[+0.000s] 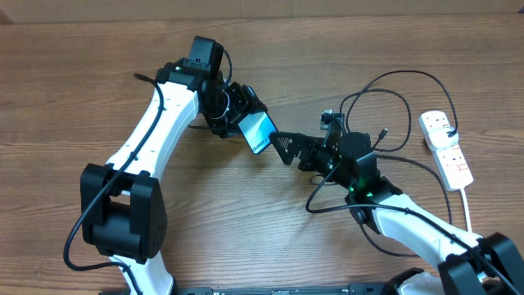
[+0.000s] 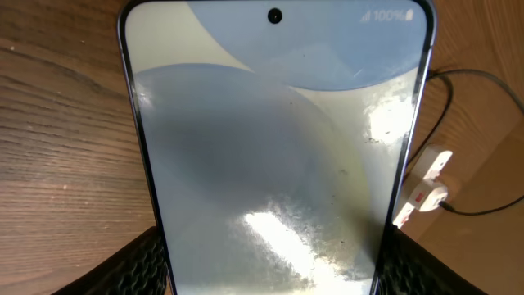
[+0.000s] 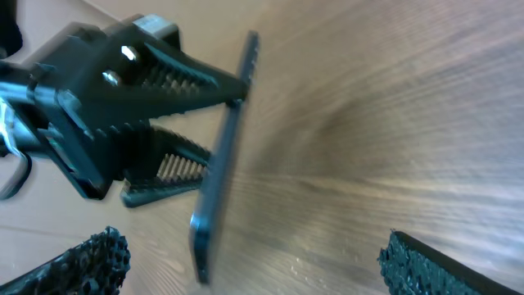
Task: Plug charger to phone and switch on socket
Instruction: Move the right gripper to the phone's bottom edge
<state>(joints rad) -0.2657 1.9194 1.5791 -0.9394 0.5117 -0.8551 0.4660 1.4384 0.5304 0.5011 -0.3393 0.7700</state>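
My left gripper (image 1: 246, 123) is shut on the phone (image 1: 259, 132) and holds it tilted above the table. In the left wrist view the phone's pale blue screen (image 2: 274, 147) fills the frame between my fingers (image 2: 270, 279). My right gripper (image 1: 286, 148) is open and empty, just right of the phone's lower end. In the right wrist view the phone (image 3: 223, 164) shows edge-on between and ahead of my open fingers (image 3: 254, 266). The black charger cable (image 1: 385, 86) lies in loops at the right, with a loose end (image 1: 383, 131) on the table. The white socket strip (image 1: 446, 147) lies at the far right.
The left gripper's black fingers (image 3: 164, 82) clamp the phone in the right wrist view. The socket strip (image 2: 426, 184) and a stretch of the black cable (image 2: 479, 78) show at the right of the left wrist view. The wooden table (image 1: 74, 106) lies under everything.
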